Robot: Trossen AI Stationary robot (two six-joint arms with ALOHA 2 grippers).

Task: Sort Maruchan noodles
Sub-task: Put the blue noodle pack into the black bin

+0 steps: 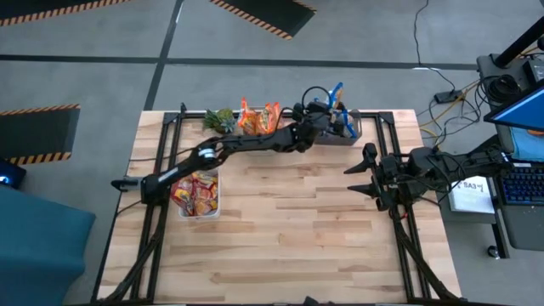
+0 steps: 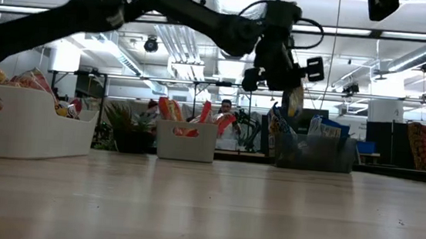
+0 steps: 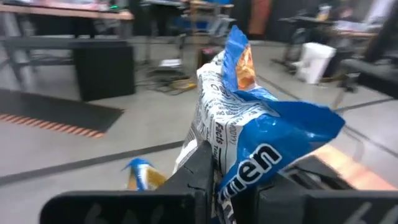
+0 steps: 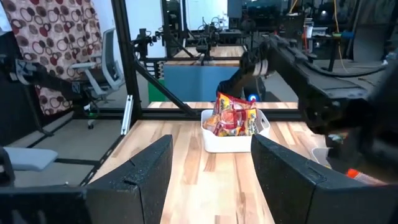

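Note:
My left gripper (image 1: 333, 112) reaches across the far side of the table and is shut on a blue noodle packet (image 3: 261, 137), above the dark clear bin (image 1: 347, 132) at the far right. That bin (image 2: 314, 153) holds more blue packets. Orange packets stand in the far middle white bin (image 1: 259, 119). Red and orange packets fill the white bin (image 1: 197, 194) at the left. My right gripper (image 1: 361, 174) waits open at the table's right side, well clear of the bins. My left gripper pinches the blue packet between its two fingers (image 3: 202, 171) at one end of the wrapper (image 3: 233, 177). The rest of the crinkled packet sticks out past the fingertips. In the low view the packet (image 2: 293, 102) hangs down to the rim of the dark bin.
A small green plant (image 1: 219, 119) stands at the far edge, left of the orange bin. Bare wooden tabletop (image 1: 297, 229) takes up the middle and near side. Black frame rails (image 1: 161, 136) run along both sides. People and furniture show in the room beyond.

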